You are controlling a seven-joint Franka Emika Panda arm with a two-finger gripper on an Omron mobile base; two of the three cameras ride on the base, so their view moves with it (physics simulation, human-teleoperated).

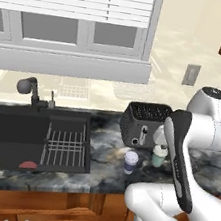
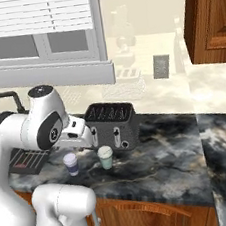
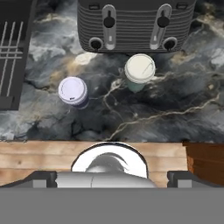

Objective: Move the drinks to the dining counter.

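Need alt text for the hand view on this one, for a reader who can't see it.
Looking down on a black marble counter: a purple cup and a pale green cup, both white-lidded, stand apart in front of a dark grey toaster. A sink rack sits at the left edge, and wooden cabinet fronts run below the counter.

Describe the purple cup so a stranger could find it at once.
Start at the dark grey toaster on the black marble counter beside the sink. Two lidded cups stand before it; the purple cup is the one nearer the sink, unlike the pale green cup.
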